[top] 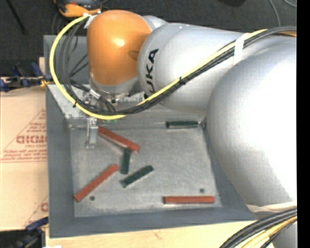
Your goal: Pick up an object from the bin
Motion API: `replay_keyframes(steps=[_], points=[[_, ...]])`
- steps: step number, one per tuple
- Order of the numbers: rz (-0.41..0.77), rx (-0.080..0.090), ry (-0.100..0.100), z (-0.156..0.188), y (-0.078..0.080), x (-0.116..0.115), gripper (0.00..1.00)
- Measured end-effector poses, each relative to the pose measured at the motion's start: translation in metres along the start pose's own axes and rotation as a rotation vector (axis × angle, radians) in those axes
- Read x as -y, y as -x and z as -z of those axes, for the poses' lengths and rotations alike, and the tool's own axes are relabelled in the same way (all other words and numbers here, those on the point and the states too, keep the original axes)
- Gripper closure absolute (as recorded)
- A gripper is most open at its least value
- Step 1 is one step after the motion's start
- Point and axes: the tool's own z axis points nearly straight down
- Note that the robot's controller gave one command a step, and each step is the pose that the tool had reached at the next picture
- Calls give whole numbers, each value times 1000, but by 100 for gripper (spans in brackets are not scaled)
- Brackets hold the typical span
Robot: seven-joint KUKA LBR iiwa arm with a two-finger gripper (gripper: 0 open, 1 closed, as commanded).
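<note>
Pincer (pixel 92 134) low over grey bin (pixel 59 190) floor, beside red bar (pixel 119 139).

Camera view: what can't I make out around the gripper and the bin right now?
- Gripper: mostly hidden under the orange wrist cover, so its state cannot be told.
- Upper red stick: its left end lies right beside the gripper, and contact cannot be judged.
- Green stick by the back wall: its right end reaches the arm and may be covered.
- Bin: the arm hides its back-right corner and right side.
</note>
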Motion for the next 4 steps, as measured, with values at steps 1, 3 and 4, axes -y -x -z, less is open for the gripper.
replay_keyframes(steps=[1,3,4], points=[[-4,6,1,5,1,1,0],[11,7,1,-101,-2,90,0],[-52,13,4,-131,2,85,100]])
